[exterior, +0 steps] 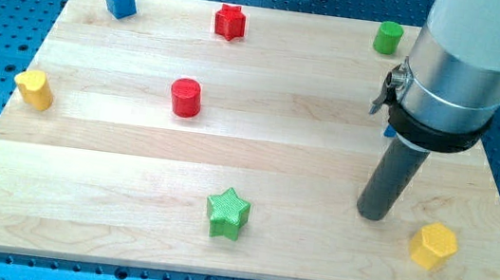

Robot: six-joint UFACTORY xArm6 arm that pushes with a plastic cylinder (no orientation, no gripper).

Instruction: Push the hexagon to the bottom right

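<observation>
The yellow hexagon (pixel 433 246) lies near the board's bottom right corner. My tip (pixel 374 214) rests on the board just to the left of it and slightly higher in the view, with a small gap between them. The rod rises from there into the large silver and white arm body at the view's top right.
A green star (pixel 228 213) lies at bottom centre. A red cylinder (pixel 185 97) is at mid-left. A yellow block (pixel 34 90) sits at the left edge. A blue cube (pixel 120 0), a red star (pixel 230 22) and a green cylinder (pixel 389 38) line the top. A blue bit (pixel 389 132) peeks from behind the arm.
</observation>
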